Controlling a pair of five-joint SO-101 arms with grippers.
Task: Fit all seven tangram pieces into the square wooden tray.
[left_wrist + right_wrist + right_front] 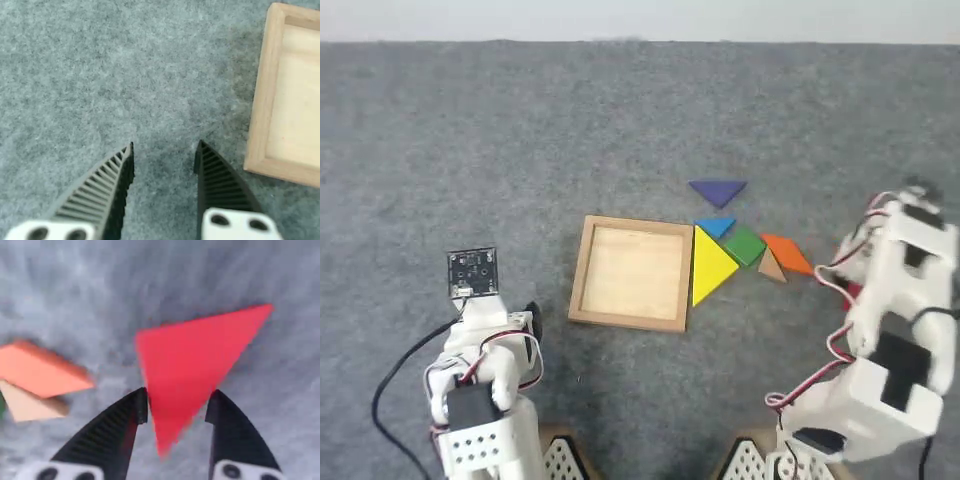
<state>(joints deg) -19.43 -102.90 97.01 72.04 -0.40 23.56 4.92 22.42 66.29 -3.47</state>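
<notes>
**Left end effector [165, 145] spread beside the tray [579, 268]; right end effector [179, 391] spread astride the red triangle [195, 355]**

The left end effector is held open and empty over bare tabletop [470, 130], near the tray's left rim. Nothing has been fitted into the tray. The yellow triangle [710, 262] is set against its right rim. The blue [716, 226], green [745, 245], orange [787, 253] and tan [771, 266] pieces are clustered beyond it, and the purple [718, 190] lies a little apart, farther back. At the far right, the red triangle's narrow corner is straddled by the right end effector's open jaws, with nothing pinched yet.

The step in hand is judged to be the grasp of the red triangle. A tapering corner is likely to be squeezed out, so the jaws are better carried further onto the body before closing. The cluster crowds the straight path to the tray, and the raised rim must be cleared from above, so a lift over both is advised. Open tabletop is left around the red triangle's far side and in front of the tray.
</notes>
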